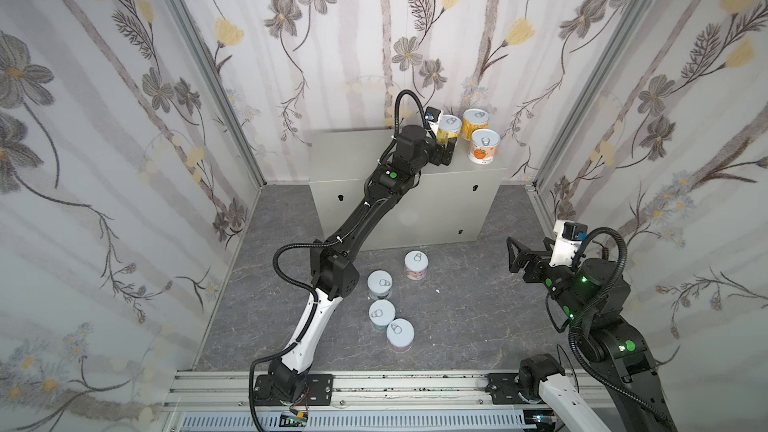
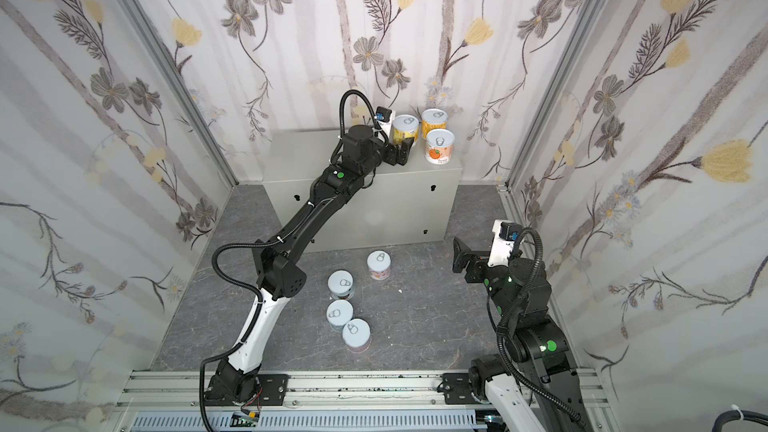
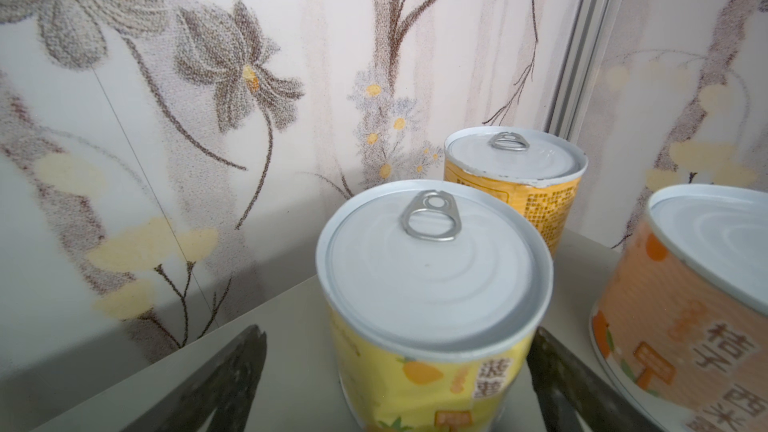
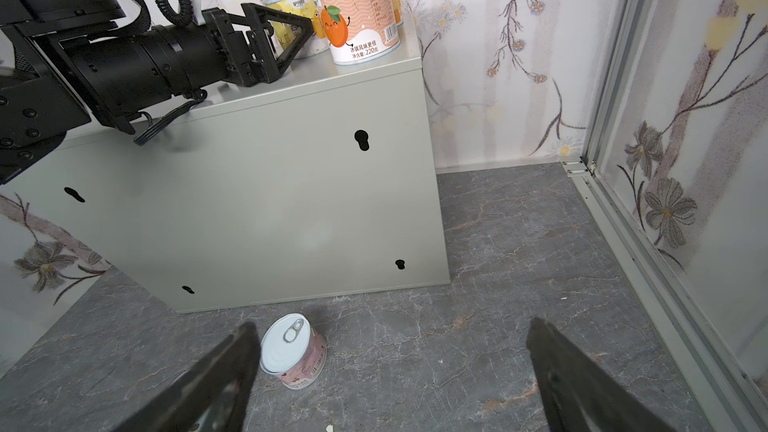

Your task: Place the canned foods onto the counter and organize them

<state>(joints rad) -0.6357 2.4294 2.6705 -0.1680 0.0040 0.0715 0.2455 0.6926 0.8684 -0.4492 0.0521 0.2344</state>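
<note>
Three canned foods stand at the right end of the grey-beige counter (image 1: 365, 151): a yellow can (image 3: 432, 284), an orange-yellow can (image 1: 475, 122) behind it and an orange-print can (image 1: 484, 151). My left gripper (image 3: 397, 331) is open around the yellow can, one finger close against its side and a wide gap at the other. A pink can (image 1: 416, 264) and three pale-lidded cans (image 1: 380, 284) stand on the floor before the counter. Above the floor at the right, my right gripper (image 1: 513, 257) hangs open and empty, with the pink can (image 4: 293, 351) well off to its left.
Flowered walls close in the back and both sides. The left arm (image 1: 357, 218) stretches diagonally over the counter's front edge. A metal rail (image 1: 374, 388) carries both arm bases at the front. The dark marbled floor (image 1: 465, 305) lies between the cans and the right arm.
</note>
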